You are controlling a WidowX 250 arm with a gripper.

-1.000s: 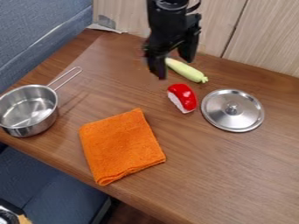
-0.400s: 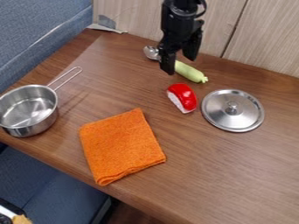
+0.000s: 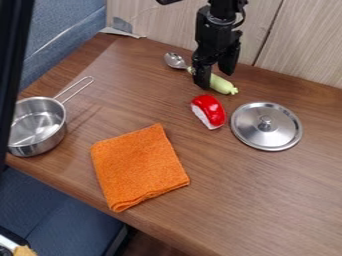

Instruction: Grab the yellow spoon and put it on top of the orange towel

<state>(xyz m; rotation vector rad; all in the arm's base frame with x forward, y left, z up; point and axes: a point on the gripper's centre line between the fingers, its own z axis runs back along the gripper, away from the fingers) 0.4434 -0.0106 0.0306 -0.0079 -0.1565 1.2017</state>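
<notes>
Table: brown wood [image 3: 260, 200], set slantwise in the camera view, with the orange towel [image 3: 138, 167] lying folded on it.
Wall: pale wood panels [image 3: 307, 45], beyond the towel, along the table's far side.
Upholstery: blue-grey fabric [image 3: 67, 30], beyond the towel to the upper left; more blue fabric sat below the table, to the towel's lower left.
Near edge: ran slantwise just past the towel's lowest corner.
Dark bar: a black upright shape [image 3: 12, 60] at the view's left edge, left of the towel; what it was could not be told.
Saucepan: steel pan [image 3: 41, 145], left of the towel and apart from it, its wire handle slanting up and right.
Gaps: wood showed between towel and pan, and more broadly between towel and steel lid [image 3: 280, 135], up and to the right.
Red-and-white piece: [image 3: 210, 110] up and right of the towel, between it and the spoon.
Yellow spoon: [image 3: 223, 85] above the towel to the right, metal bowl pointing up-left, greenish-yellow handle partly behind the gripper.
Arm: black, hanging down from the top, above and right of the towel.
Gripper: [image 3: 215, 80] tilted over the spoon's handle, fingers parted; contact could not be told.
</notes>
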